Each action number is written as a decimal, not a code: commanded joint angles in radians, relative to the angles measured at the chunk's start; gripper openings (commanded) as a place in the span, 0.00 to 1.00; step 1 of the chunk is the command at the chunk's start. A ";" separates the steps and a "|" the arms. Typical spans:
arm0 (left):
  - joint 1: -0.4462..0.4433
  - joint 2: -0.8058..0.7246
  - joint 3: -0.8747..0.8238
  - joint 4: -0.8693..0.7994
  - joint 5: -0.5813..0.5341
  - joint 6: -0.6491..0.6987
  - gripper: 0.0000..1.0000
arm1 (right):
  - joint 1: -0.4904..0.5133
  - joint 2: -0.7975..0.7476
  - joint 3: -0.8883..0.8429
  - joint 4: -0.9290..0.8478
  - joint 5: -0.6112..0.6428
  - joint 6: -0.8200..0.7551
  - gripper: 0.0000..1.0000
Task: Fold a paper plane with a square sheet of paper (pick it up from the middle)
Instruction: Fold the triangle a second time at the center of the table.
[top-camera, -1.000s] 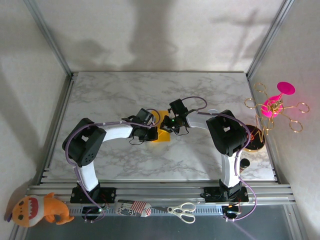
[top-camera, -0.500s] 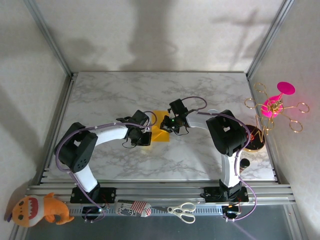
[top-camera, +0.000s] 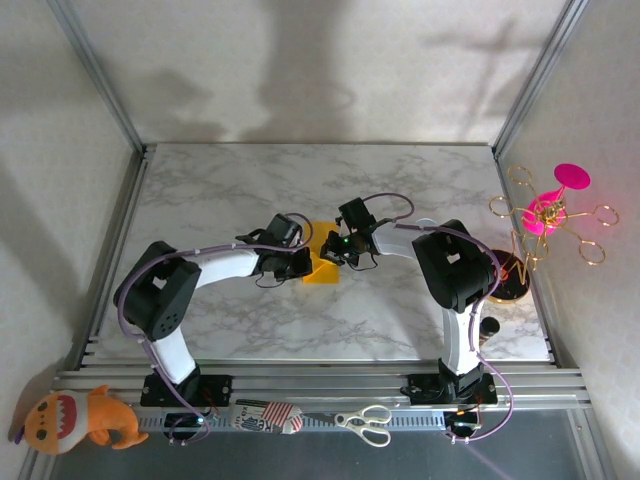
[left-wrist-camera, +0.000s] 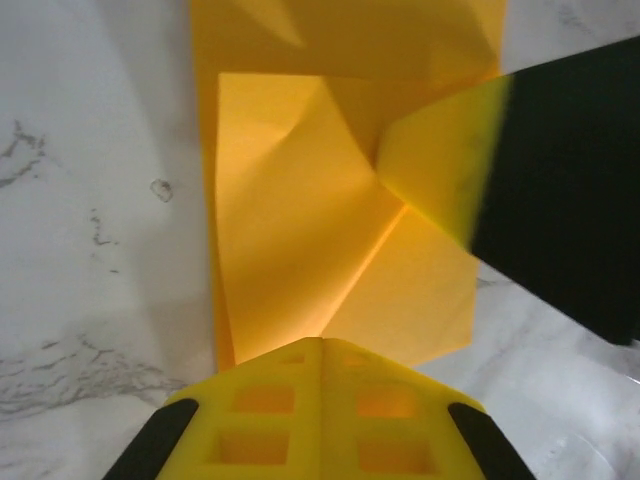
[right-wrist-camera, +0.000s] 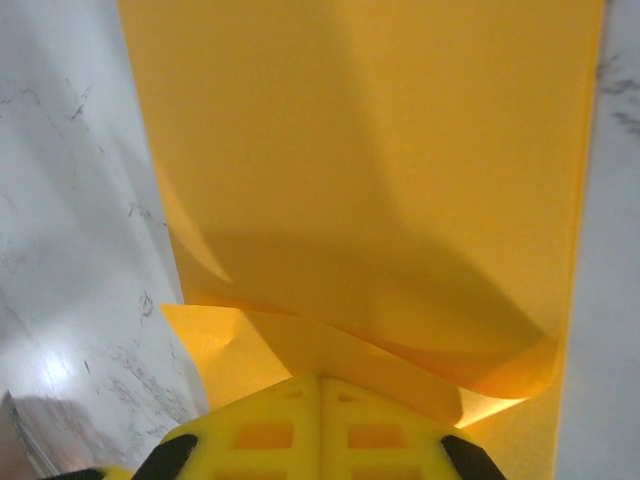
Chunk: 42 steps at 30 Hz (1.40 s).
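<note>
square sheet of paper (top-camera: 322, 272) lies mid-table (top-camera: 420, 190), partly folded, with diagonal creases and one flap raised. left gripper (top-camera: 303, 263) is at its 9 o'clock edge, jaws closed flat together, tips touching the paper. right gripper (top-camera: 331, 250) is at its 3 o'clock, jaws closed too, curled flap at its tips. Can't tell if either actually pinches the paper.

My white-and-black left arm (top-camera: 225, 262) and right arm (top-camera: 400, 238) bend inward, with my yellow-fingered left gripper (top-camera: 298, 264) and right gripper (top-camera: 330, 252) both clamped closed, tips near each other.
</note>
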 joint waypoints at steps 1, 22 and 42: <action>0.008 0.032 0.003 0.010 0.002 -0.032 0.00 | -0.002 0.072 -0.032 -0.082 0.112 0.004 0.00; 0.008 0.059 -0.020 -0.041 -0.043 -0.012 0.00 | 0.054 -0.066 -0.074 0.061 0.022 -0.030 0.00; 0.008 0.058 -0.041 -0.079 -0.073 -0.023 0.00 | 0.053 -0.004 -0.040 0.012 0.083 -0.060 0.00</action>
